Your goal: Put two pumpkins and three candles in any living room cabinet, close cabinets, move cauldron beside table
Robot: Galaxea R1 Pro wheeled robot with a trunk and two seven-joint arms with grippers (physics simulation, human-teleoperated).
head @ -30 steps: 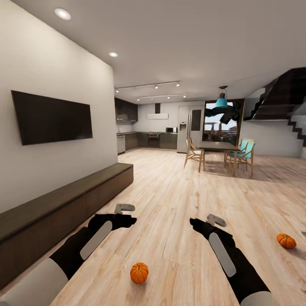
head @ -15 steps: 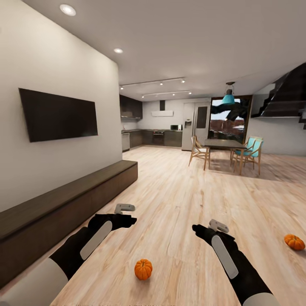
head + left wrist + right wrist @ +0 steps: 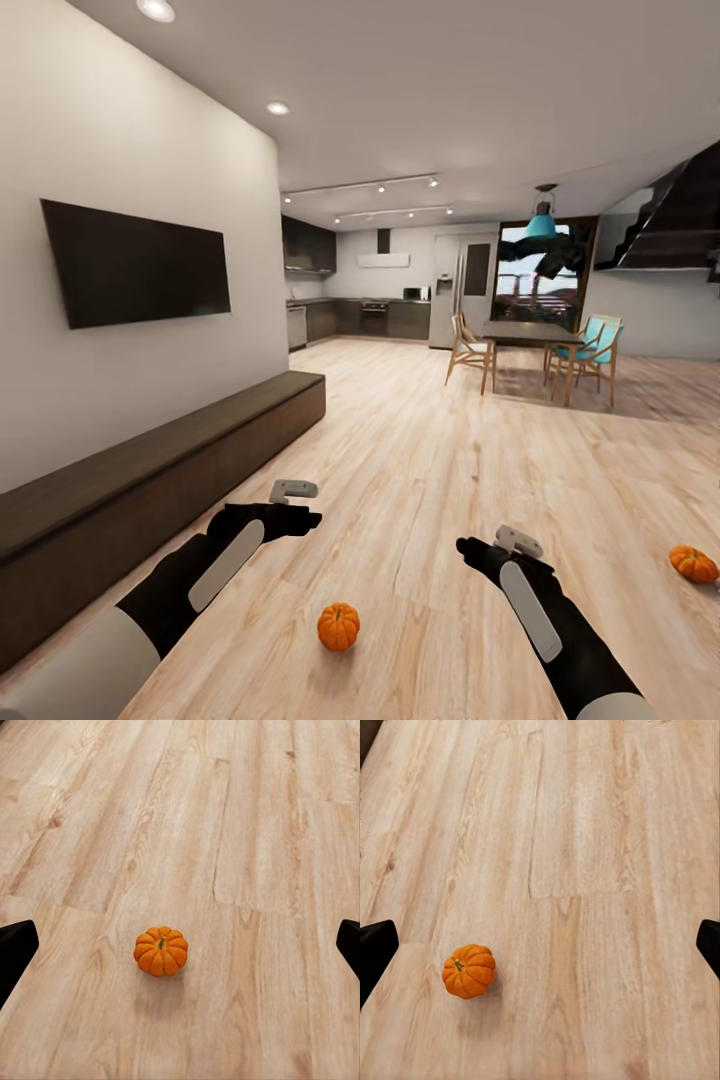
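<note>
One orange pumpkin [image 3: 339,626] sits on the wooden floor between my two arms, below and behind both grippers; it also appears as the pumpkin [image 3: 160,951] in the left wrist view and the pumpkin [image 3: 469,970] in the right wrist view. A second pumpkin [image 3: 693,564] lies on the floor at the far right. The long dark-brown cabinet [image 3: 150,490] runs along the left wall, its fronts closed. My left gripper [image 3: 300,505] and right gripper [image 3: 490,548] hover above the floor, both open and empty, with black fingertips [image 3: 15,952] [image 3: 375,952] spread wide. The candles, cauldron and table are out of view.
A black TV [image 3: 135,262] hangs on the white wall above the cabinet. Farther back stand a dining table with chairs [image 3: 535,350], a kitchen [image 3: 370,310] and a dark staircase [image 3: 680,220]. Open wooden floor stretches ahead.
The view has swung slightly left, shifting the room to the right in the picture. My right arm has sunk a little lower. The pumpkins stay put on the floor.
</note>
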